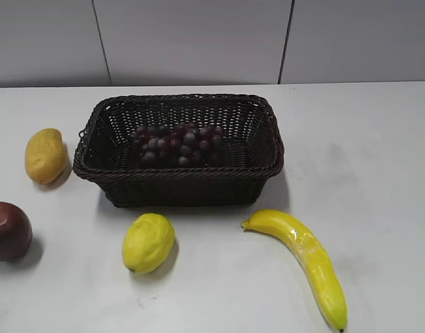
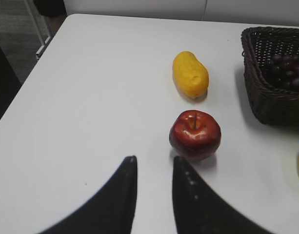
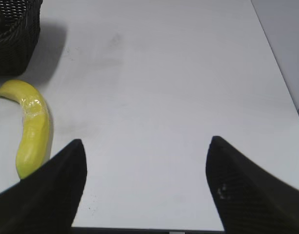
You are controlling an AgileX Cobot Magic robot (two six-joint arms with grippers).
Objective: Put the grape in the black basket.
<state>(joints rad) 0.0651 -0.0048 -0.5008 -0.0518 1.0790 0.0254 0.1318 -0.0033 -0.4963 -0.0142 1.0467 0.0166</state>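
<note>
The grape (image 1: 179, 143) lies inside the black basket (image 1: 177, 182); placement looks complete. Left gripper (image 2: 154, 163), narrowly parted and empty, has the basket ahead-right. Right gripper (image 3: 145, 146), spread wide and empty, has it ahead-left. Keep both clear.

White table (image 1: 378, 159), five items resting on it.
Basket (image 1: 177, 187) centre; mango (image 1: 45, 155) 9 o'clock, apple (image 1: 7, 231) 8, lemon (image 1: 148, 242) 6, banana (image 1: 306, 253) 4.
</note>
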